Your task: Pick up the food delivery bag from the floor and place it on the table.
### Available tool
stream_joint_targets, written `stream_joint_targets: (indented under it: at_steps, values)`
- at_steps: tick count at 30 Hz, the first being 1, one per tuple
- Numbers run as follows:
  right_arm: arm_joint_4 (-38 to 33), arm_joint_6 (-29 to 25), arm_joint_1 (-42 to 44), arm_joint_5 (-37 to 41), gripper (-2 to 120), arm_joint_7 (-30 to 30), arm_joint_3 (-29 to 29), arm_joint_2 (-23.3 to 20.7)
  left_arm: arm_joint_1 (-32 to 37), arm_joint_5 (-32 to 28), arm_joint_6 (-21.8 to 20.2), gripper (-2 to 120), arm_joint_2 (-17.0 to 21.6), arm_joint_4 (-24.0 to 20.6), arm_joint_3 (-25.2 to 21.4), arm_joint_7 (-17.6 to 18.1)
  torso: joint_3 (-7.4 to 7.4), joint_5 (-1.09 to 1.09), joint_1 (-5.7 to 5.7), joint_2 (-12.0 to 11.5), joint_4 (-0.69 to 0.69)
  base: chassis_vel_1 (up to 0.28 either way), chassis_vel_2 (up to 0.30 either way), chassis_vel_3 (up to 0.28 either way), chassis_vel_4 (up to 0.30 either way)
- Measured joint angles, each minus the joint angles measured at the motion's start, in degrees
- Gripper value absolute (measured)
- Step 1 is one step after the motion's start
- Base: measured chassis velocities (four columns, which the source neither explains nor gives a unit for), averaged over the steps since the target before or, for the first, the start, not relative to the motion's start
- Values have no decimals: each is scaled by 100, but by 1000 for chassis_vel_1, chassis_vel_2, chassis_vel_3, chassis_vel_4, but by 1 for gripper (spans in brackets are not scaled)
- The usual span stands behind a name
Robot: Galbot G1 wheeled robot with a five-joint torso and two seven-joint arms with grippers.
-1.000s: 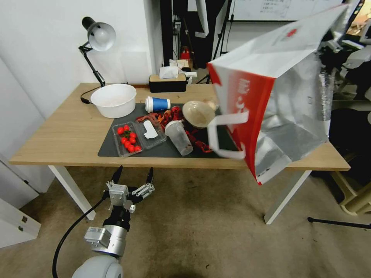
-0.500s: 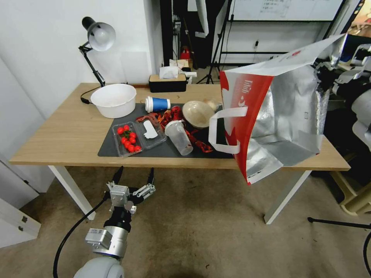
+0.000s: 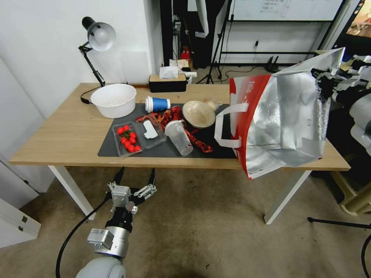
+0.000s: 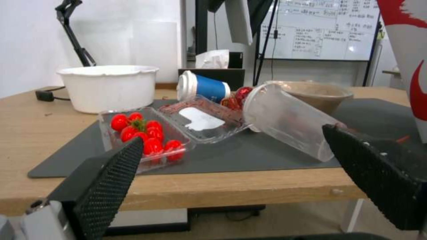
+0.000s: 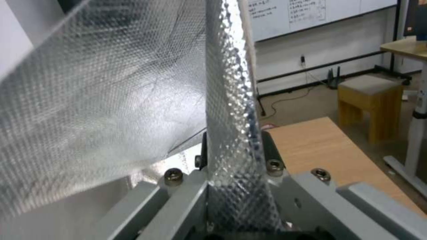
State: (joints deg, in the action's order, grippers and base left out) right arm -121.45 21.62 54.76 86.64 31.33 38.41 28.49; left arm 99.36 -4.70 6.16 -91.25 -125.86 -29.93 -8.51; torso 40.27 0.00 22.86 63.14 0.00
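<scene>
Beige floor [image 3: 201, 227] runs under the table [image 3: 58, 143], whose dark mat [image 3: 162, 148] carries a tan bowl [image 3: 114, 99], a tomato tray [image 3: 127, 139], a tipped clear cup [image 3: 179, 137] and a blue cup [image 3: 157, 104]. At the table's right end the bag [image 3: 286, 119] hangs tilted, its mouth toward the camera, foil lining showing, its lower corner past the front edge. Gripping its foil rim, the right gripper [image 5: 233, 146] is clamped tight. Low before the table, the left gripper [image 3: 133, 177] waits with fingers spread wide.
</scene>
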Motion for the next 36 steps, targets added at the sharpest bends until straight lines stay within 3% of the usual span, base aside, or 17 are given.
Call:
stream_joint_targets:
  at_steps: [36]
  values:
    - [471, -47, 31, -503, 0, -254, -154, 104, -56, -36, -21, 100, 60, 56, -2, 0, 0, 0, 0, 0, 0, 0, 0, 0, 0]
